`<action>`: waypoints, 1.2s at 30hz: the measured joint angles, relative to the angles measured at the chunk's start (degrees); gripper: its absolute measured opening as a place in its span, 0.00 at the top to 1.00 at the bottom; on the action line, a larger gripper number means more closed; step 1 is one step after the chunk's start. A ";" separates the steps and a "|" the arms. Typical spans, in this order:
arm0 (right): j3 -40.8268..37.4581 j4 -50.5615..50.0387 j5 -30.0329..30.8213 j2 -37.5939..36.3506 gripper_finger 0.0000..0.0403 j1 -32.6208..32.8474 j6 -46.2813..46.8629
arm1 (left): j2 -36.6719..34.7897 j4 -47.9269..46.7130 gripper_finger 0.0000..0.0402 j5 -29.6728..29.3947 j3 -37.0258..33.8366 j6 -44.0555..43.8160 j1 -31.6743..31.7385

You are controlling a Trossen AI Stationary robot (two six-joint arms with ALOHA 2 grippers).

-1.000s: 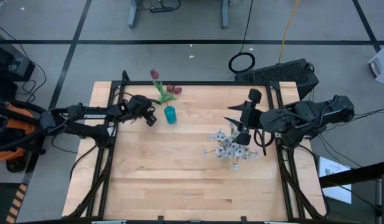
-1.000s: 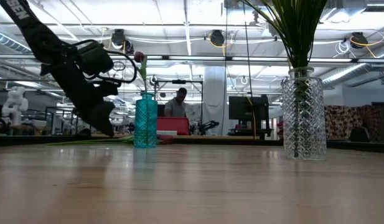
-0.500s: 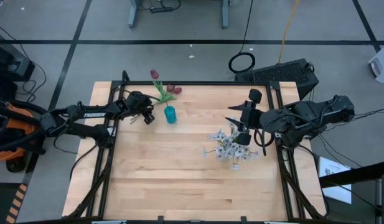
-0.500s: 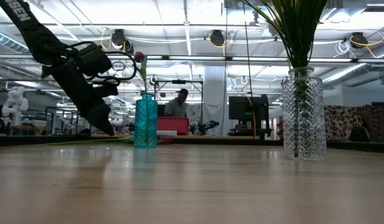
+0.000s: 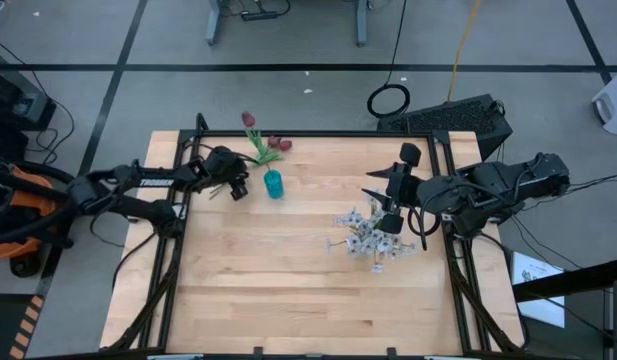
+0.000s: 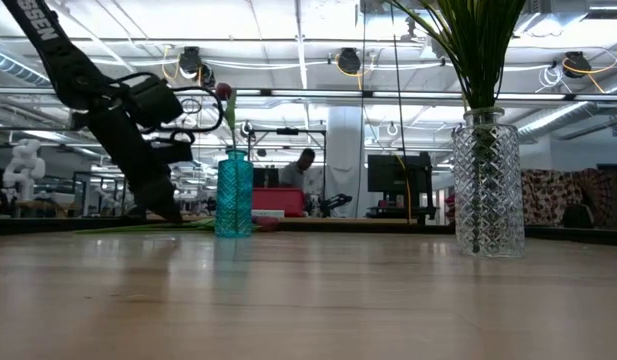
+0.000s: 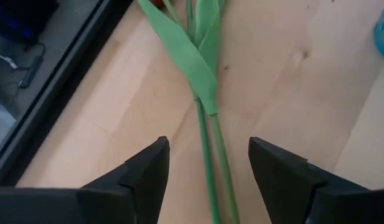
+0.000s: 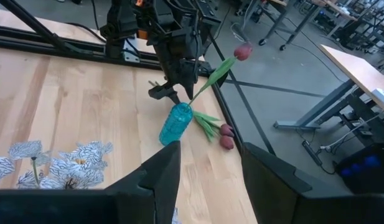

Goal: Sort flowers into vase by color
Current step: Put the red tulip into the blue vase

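Green tulip stems between open left tool fingers

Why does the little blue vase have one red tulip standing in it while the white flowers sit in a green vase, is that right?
Nearly. The blue vase does hold one red tulip, but the white flowers stand in a clear glass vase, not a green one. The low view shows the cut glass with green stems rising out of it.
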 joint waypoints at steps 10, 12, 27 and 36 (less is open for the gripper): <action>0.00 -0.52 -0.08 0.00 0.60 0.00 -0.02 | 3.88 1.30 0.55 0.22 0.00 -0.15 -0.01; 0.00 -0.58 -0.08 0.00 0.60 0.00 -0.02 | 4.01 1.39 0.58 0.29 0.00 -0.41 -0.01; 0.00 -0.78 -0.10 0.00 0.60 0.00 0.46 | 4.08 0.63 0.89 -3.04 0.00 -3.60 1.49; 0.00 -2.12 -0.12 0.01 0.60 0.00 3.16 | 3.93 0.91 0.97 -3.10 0.00 -7.03 1.67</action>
